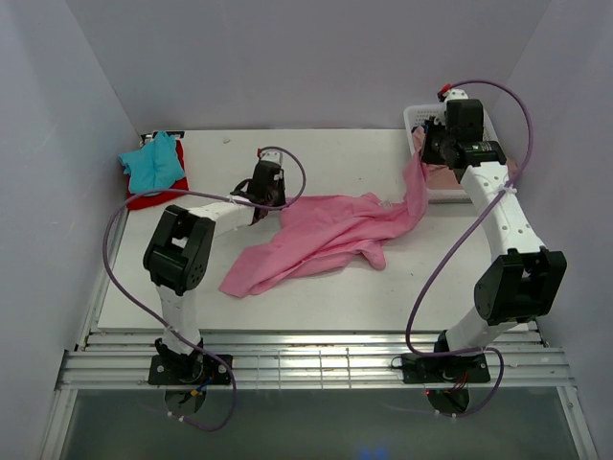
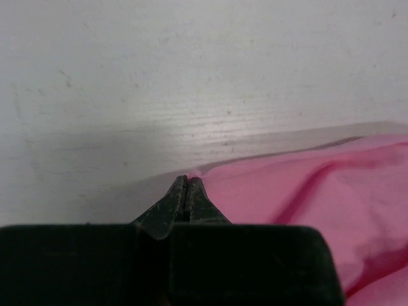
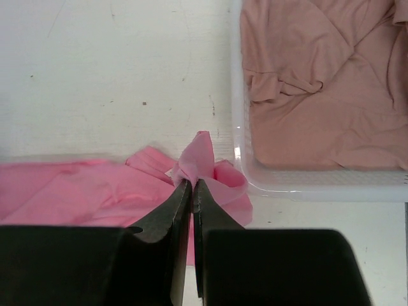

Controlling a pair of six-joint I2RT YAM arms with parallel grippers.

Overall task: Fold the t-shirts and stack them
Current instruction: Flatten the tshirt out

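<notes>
Broadly, the white table point(image 1: 316, 307) carries everything. Across its middle sprawls the bright pink t-shirt point(image 1: 326, 235), crumpled and unfolded, with one corner drawn up toward the far right. At that far right corner sits the white basket point(image 3: 306, 188), and a dusty salmon-pink shirt point(image 3: 319, 83) lies rumpled inside it. At the far left a teal shirt point(image 1: 153, 161) rests on a red shirt point(image 1: 153, 199). The right gripper point(image 3: 192, 185) is clamped on a bunched fold of the bright pink t-shirt just beside the basket's rim. The left gripper point(image 2: 186, 182) is closed, with its tips at the shirt's left edge on the table; whether cloth is pinched there cannot be told
</notes>
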